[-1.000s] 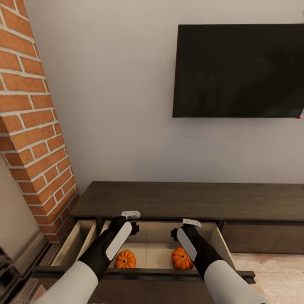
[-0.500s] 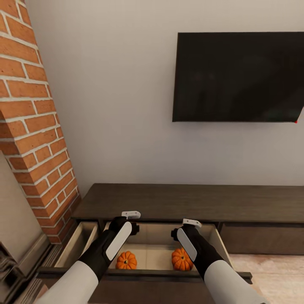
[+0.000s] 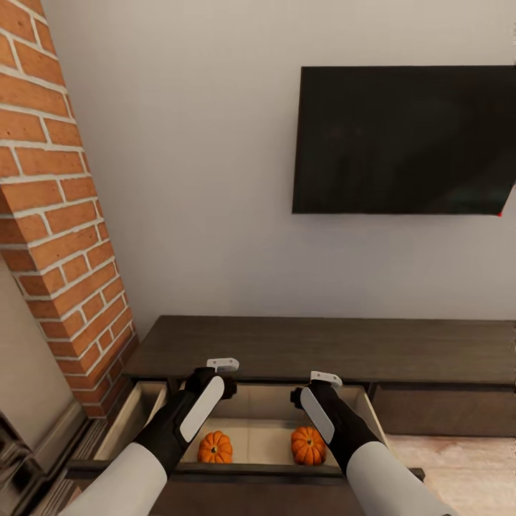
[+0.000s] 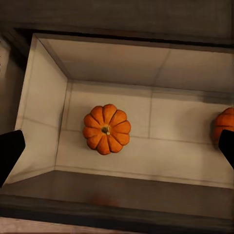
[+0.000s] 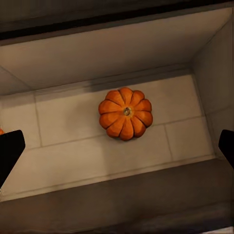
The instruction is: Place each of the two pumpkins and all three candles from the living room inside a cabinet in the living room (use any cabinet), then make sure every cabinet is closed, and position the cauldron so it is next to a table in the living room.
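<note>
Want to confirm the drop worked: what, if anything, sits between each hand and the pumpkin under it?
Nothing visible. The left pumpkin and right pumpkin lie on the floor of the open drawer, with open space between each and the open left hand and right hand above.

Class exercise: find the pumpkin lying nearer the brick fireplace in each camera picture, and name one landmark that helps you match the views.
Head view: left pumpkin, low in the open drawer, beside the left arm.
Left wrist view: centred on the drawer floor.
Right wrist view: an orange sliver at the picture's edge.
Shared landmark: the drawer's tan floor.
</note>
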### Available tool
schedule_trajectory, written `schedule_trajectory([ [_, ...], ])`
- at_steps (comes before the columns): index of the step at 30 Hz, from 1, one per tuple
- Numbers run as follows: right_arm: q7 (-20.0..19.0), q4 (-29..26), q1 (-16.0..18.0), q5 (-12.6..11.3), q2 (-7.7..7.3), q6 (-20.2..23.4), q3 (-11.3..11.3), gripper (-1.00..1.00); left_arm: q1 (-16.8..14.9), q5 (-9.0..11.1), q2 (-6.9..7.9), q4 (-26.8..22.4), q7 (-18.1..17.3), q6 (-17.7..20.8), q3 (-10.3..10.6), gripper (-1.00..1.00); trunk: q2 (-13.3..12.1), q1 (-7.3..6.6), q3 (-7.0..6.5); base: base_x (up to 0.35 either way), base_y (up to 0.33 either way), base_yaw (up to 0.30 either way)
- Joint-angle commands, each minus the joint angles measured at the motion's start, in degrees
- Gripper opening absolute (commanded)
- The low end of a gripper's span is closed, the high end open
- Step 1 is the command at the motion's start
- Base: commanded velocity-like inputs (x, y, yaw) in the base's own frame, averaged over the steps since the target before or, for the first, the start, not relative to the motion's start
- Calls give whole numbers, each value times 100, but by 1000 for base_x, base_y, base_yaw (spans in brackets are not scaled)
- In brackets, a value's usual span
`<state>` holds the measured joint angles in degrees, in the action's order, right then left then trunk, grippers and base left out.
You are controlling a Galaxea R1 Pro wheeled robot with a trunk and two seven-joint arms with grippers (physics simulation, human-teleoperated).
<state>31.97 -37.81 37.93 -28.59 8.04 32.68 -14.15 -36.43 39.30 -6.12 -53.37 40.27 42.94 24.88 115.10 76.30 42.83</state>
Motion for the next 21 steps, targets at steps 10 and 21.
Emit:
schedule_trajectory([
  [10,48,-7,4,-59,-1,11,-34,100,-5,68,5,-157,60,4,8,100,-119,-69,-48,-282,0,0],
  [21,38,-7,4,-59,-4,2,-38,100,-5,69,6,-183,60,4,8,100,-119,-69,-48,-314,0,0],
])
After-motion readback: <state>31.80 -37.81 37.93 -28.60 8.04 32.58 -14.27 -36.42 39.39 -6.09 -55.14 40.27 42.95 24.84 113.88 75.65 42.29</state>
